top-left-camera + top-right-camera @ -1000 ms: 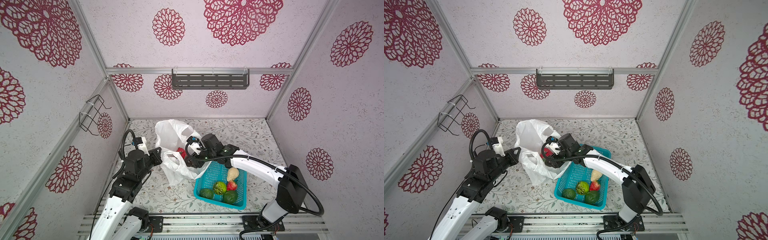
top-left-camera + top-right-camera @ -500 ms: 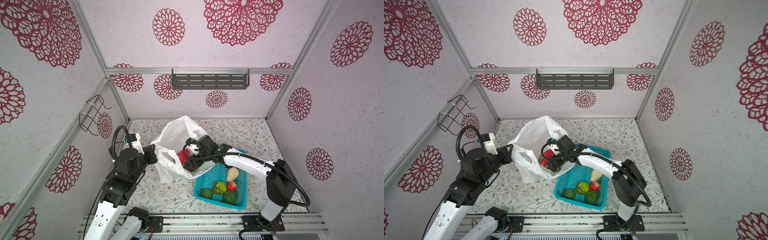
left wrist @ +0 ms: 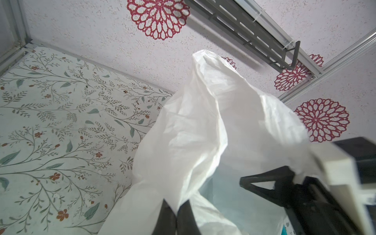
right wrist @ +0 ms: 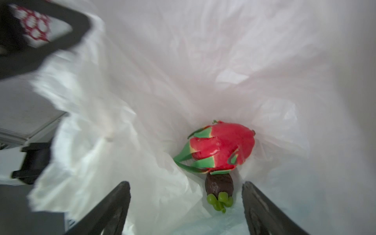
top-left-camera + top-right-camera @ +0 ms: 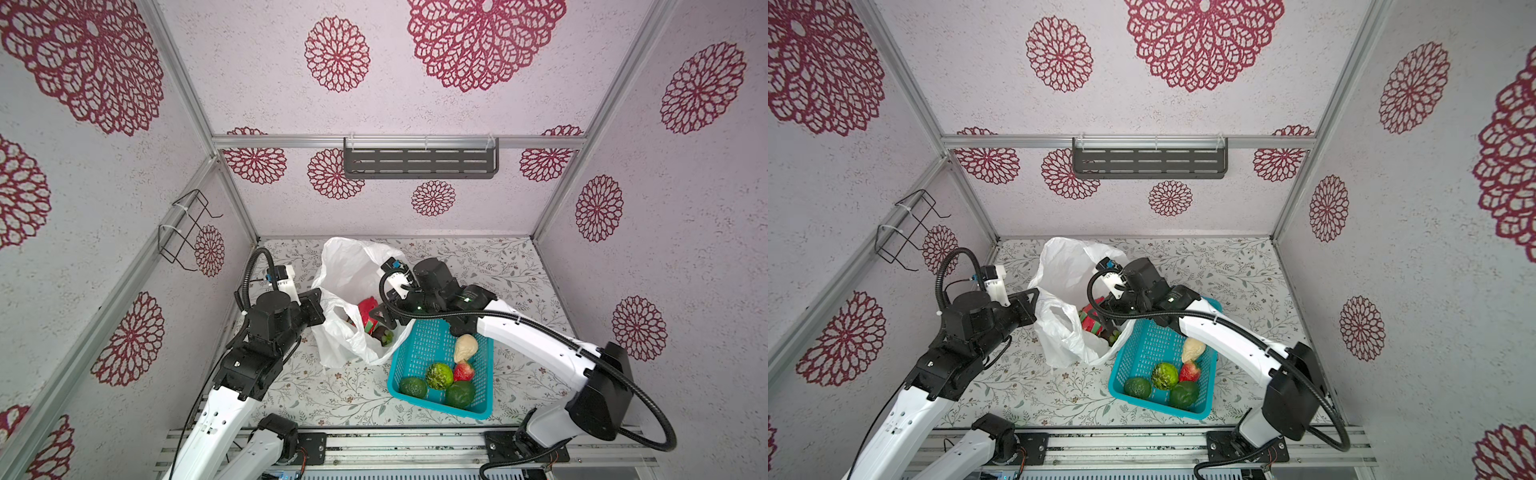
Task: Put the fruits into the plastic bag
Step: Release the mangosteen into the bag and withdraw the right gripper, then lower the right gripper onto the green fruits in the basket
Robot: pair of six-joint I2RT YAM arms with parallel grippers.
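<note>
The white plastic bag (image 5: 353, 274) (image 5: 1069, 270) stands open on the floral table. My left gripper (image 5: 318, 305) (image 5: 1034, 305) (image 3: 177, 211) is shut on its rim, holding the mouth up. Inside the mouth hangs my right gripper (image 5: 384, 322) (image 5: 1111, 320) (image 4: 186, 185), open and holding nothing. Below it in the bag lie the pink-red dragon fruit (image 4: 221, 146) (image 5: 368, 309) and a black fruit (image 4: 218, 184) (image 5: 384, 334) with a green cap. The teal basket (image 5: 415, 345) holds a beige pear (image 5: 465, 347), a strawberry (image 5: 464, 371), a bumpy green fruit (image 5: 439, 375) and two dark green ones (image 5: 413, 387) (image 5: 460, 394).
The basket (image 5: 1142, 340) touches the bag's right side, under my right forearm. A grey slotted shelf (image 5: 419, 164) hangs on the back wall and a black wire rack (image 5: 187, 232) on the left wall. Metal rails run along the table's front edge.
My right gripper has spread its jaws wide inside the bag, and the black fruit now lies free beneath them. The left arm has shifted a little with the bag's rim.
</note>
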